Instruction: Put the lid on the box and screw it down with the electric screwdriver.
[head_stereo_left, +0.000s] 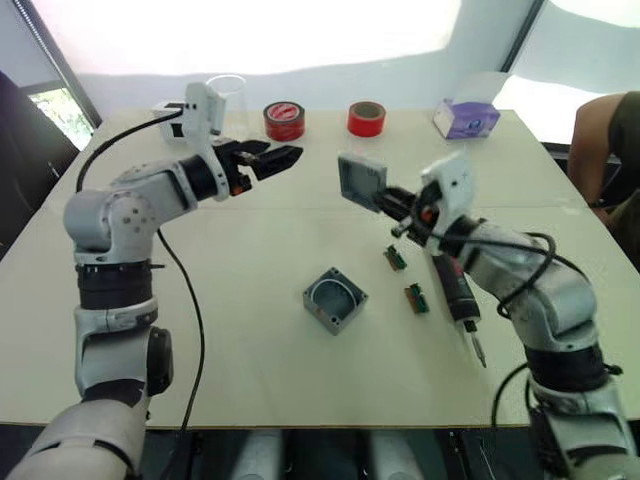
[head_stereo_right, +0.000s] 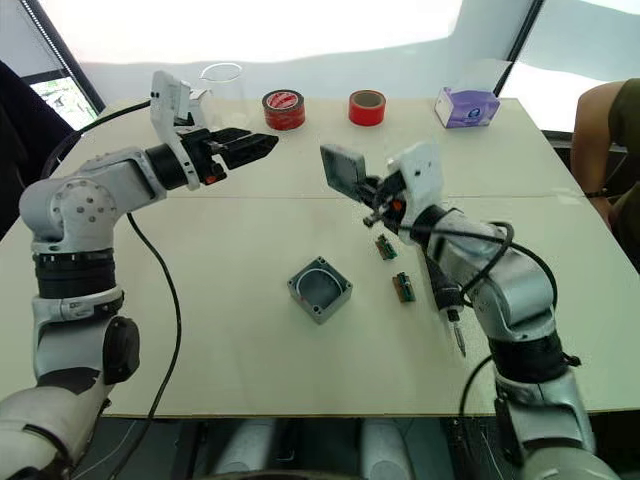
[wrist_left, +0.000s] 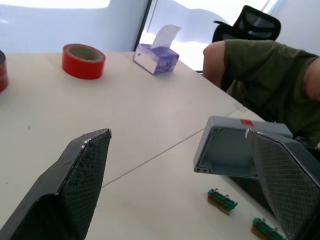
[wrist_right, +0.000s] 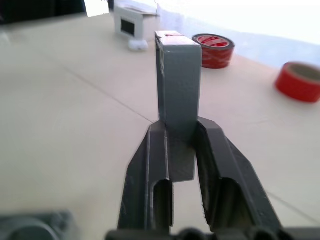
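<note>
On the surface (head_stereo_left: 250, 350) nearest us sits the open box (head_stereo_left: 334, 299), and above it our right end effector (head_stereo_left: 390, 203) clamps the lid (head_stereo_left: 360, 178) (left end effector (head_stereo_left: 280, 158) spread, empty); we should level it, align corners, then lower.

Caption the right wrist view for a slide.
Right gripper clamps the grey lid upright above the table, two red tape rolls behind.
</note>
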